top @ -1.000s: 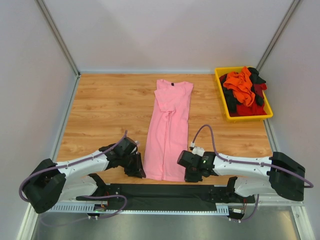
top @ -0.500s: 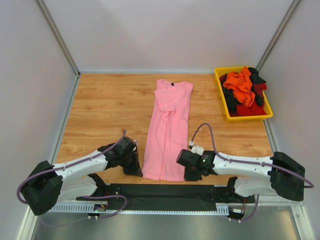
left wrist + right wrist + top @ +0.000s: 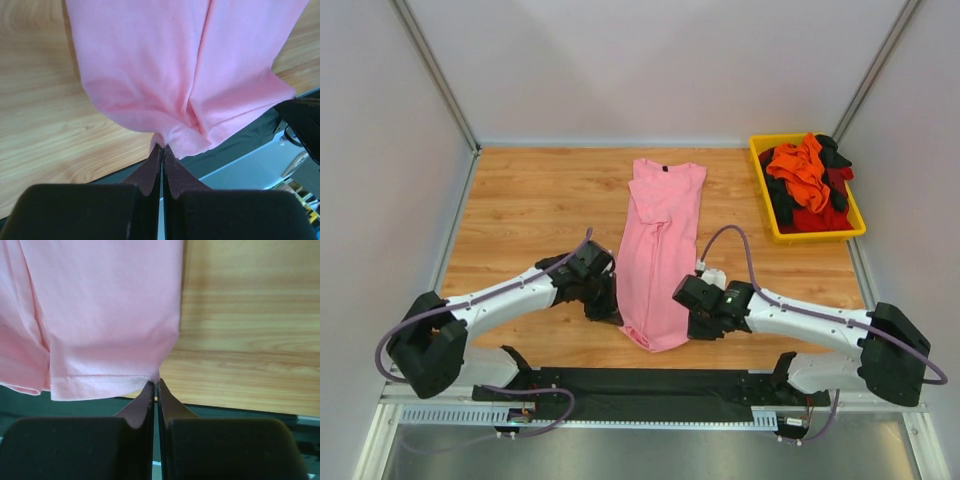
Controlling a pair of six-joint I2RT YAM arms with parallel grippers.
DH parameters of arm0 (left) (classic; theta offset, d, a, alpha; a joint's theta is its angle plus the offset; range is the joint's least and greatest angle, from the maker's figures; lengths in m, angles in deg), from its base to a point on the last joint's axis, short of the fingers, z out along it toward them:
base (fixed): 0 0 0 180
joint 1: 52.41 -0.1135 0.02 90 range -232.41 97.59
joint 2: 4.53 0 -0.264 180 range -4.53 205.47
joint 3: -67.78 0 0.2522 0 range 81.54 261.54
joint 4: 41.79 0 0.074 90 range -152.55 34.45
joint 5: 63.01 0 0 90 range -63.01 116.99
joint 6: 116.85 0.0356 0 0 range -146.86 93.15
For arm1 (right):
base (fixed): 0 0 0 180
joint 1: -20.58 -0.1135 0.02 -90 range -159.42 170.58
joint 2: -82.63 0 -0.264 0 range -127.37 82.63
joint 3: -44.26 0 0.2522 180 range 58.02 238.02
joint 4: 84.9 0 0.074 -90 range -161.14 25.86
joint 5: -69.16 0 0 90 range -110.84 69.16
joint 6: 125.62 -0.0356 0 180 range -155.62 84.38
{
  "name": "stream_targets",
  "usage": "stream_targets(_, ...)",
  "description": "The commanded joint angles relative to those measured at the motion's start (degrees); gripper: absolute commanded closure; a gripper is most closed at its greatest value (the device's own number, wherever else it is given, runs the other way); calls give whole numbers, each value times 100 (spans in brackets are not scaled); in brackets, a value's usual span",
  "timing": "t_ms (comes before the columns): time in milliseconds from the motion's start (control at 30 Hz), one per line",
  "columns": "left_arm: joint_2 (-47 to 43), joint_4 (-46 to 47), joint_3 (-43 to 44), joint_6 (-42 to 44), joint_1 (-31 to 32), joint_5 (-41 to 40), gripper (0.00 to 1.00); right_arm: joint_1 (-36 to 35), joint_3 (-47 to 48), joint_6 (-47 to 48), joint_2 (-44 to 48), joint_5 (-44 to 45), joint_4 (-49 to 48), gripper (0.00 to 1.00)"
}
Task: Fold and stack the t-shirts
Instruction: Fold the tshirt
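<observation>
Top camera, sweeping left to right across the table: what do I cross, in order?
left pincer shut on the near hem → pink t-shirt → right pincer shut on the other hem corner → yellow bin, farther back

Soft, even light from above fills the top view: the desk carries only faint shadows, and the pale walls are evenly lit. Both wrist views are bright and crisp on the pink shirt, while the left end effector and right end effector are dark and blurred, and the clutter beyond the desk edge is soft.
</observation>
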State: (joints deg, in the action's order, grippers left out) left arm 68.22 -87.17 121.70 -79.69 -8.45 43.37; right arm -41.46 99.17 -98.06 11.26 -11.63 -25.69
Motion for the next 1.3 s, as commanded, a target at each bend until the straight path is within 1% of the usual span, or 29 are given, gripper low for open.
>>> stream_targets(0,432,-319,587,370,-159,-83,100,481,420,854,1,265,209,100)
stream_targets(67,810,-476,852,589,-248,-170,100,884,552,1144,-60,248,219,100)
stream_targets(133,1151,-660,1291,757,-406,-223,100,1193,710,1584,-122,134,140,100)
stream_targets(167,1267,-714,1597,914,-476,-267,100,1473,763,1733,-209,107,122,100)
stream_targets(267,1750,-960,2082,1135,-757,-285,100,1869,1140,2278,-429,133,69,100)
stream_targets(300,1995,-1013,2431,1266,-888,-293,100,1941,1228,2375,-630,212,60,100)
stream_targets(367,2216,-1145,2880,1381,-1012,-302,100,2203,1492,2692,-894,160,-62,100)
stream_targets(400,2443,-1162,3022,1477,-1126,-294,100,2292,1589,2788,-1157,81,-89,100)
stream_targets(500,2822,-1303,3567,1636,-1346,-232,100,2582,2036,3070,-1563,54,-107,100)
stream_targets(667,3315,-1549,4332,1856,-1628,-197,100,3074,2756,3395,-2310,-147,-115,100)
stream_targets(800,3833,-1672,4965,1979,-1935,-48,100,3347,3320,3650,-2723,-437,-72,100)
stream_targets(867,4027,-1646,5280,2119,-2040,136,100,3444,3522,3738,-2960,-499,-63,100)
stream_targets(1000,4746,-1900,6002,2322,-2120,576,100,3576,4145,3949,-3381,-666,-54,100)
stream_targets(1067,4880,-1945,6274,2348,-2129,586,100,3629,4366,4019,-3540,-710,-36,100)
stream_targets(1267,5064,-1865,6565,2217,-2243,427,100,3813,5025,4081,-4059,-807,148,100)
